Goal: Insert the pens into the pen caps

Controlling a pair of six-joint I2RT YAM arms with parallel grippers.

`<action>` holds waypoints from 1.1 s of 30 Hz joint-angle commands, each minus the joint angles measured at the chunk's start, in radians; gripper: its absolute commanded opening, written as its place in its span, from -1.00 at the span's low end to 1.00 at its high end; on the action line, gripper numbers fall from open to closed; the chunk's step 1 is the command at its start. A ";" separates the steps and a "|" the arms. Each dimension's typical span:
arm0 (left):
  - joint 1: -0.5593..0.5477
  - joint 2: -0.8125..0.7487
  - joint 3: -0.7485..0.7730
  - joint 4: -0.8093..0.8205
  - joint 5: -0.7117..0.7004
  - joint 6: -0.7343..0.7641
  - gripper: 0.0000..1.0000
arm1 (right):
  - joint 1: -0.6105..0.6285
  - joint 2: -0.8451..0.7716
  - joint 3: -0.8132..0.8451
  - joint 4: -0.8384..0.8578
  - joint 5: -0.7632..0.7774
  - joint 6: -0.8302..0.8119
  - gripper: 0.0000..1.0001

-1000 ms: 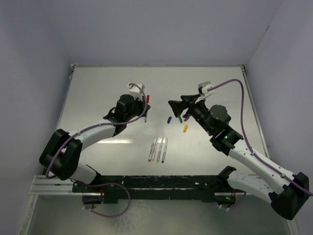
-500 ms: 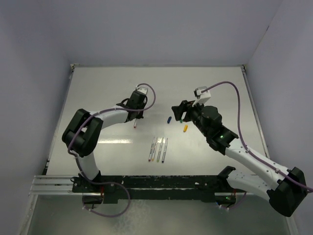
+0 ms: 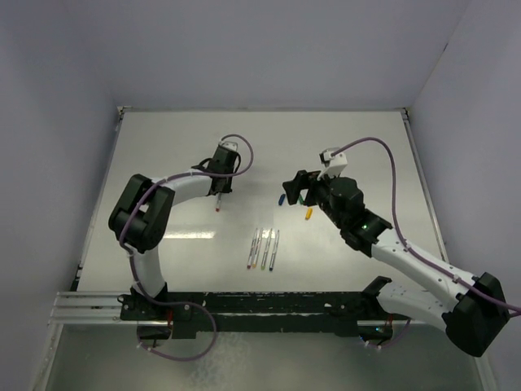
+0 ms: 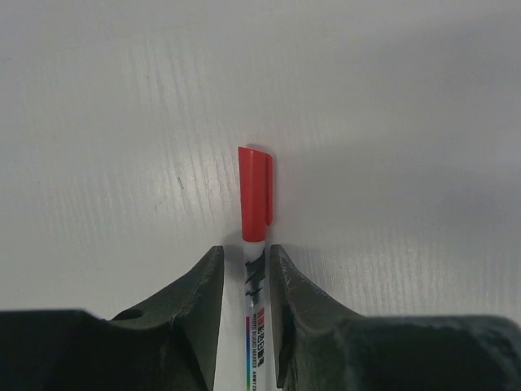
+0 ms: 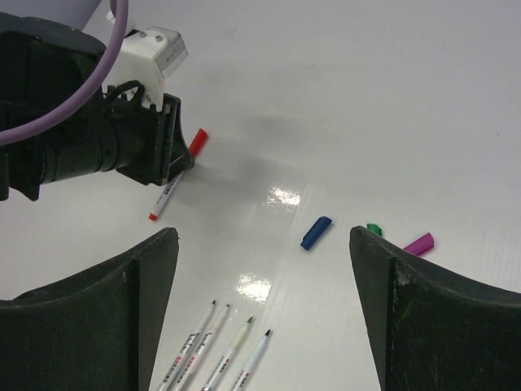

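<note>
- Fingers [image 4: 195,293] of the left hand [image 4: 246,254] stood close on either side of a pen [image 4: 256,342] lying flat on the surface [image 5: 407,98]. A sliver of gap showed along one side of the barrel, so it could not be told whether they pinched it or merely flanked it.
- Just beyond those fingertips the red cap [image 4: 256,191] sat fully on the pen's end. This pair looked finished, and the step in hand was probably setting it down.
- Doing that well meant spreading the fingers evenly and rising straight up, lest a pad drag or roll the barrel.
- The right hand [image 5: 262,236] hung above the surface, spread wide and holding nothing.
- Below and between its fingers lay the blue cap [image 5: 317,233]. The green cap [image 5: 374,230] and purple cap [image 5: 418,243] lay just beside one finger, and the yellow cap [image 3: 308,213] lay under the arm behind.
- Nearer its wrist four uncapped pens [image 5: 207,342] lay side by side, well apart from the left hand.
- Each tip's colour would need matching to a cap before the next pick.
</note>
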 commanded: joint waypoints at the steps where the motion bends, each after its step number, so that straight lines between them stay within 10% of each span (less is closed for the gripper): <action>1: 0.010 0.025 0.026 -0.012 0.001 -0.002 -0.36 | -0.001 0.020 -0.013 0.021 -0.003 0.050 0.82; 33: -0.066 -0.517 -0.268 -0.069 0.383 0.006 -0.27 | -0.002 0.105 -0.067 0.007 0.098 0.071 0.89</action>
